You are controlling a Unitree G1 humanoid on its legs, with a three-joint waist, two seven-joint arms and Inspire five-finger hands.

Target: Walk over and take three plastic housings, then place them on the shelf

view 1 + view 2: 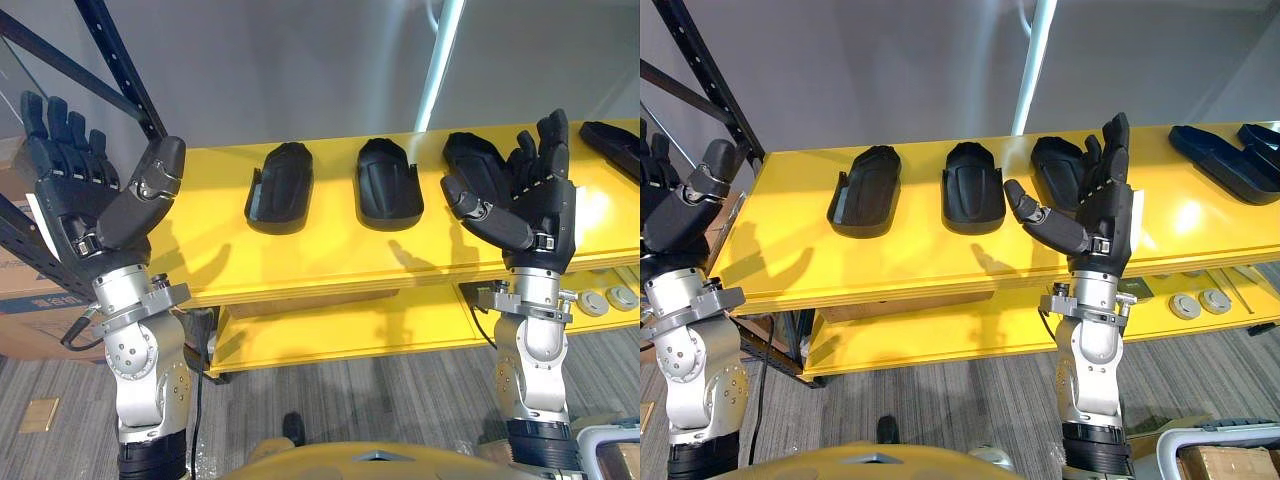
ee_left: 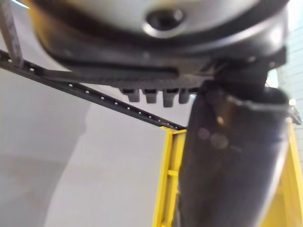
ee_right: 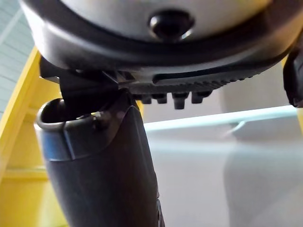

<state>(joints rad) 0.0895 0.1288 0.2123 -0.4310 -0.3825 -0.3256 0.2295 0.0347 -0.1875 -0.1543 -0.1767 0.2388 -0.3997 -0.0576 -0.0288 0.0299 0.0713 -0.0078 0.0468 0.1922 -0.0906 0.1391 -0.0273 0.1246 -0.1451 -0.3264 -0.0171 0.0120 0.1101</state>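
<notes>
Standing at the yellow bench (image 1: pixel 330 255), you have the left hand (image 1: pixel 75 195) and right hand (image 1: pixel 530 205) raised and empty, with the fingers (image 1: pixel 62 135) straight and spread on both. Three of the black plastic housings lie in a row on the bench top: the left housing (image 1: pixel 280 188), the middle housing (image 1: pixel 388 182) and the right housing (image 1: pixel 475 160), which is partly hidden behind your right hand. A careless reach could shove that one backwards. Your left hand is near the dark rack brace (image 1: pixel 110 50) and could hit it if you swing wide.
</notes>
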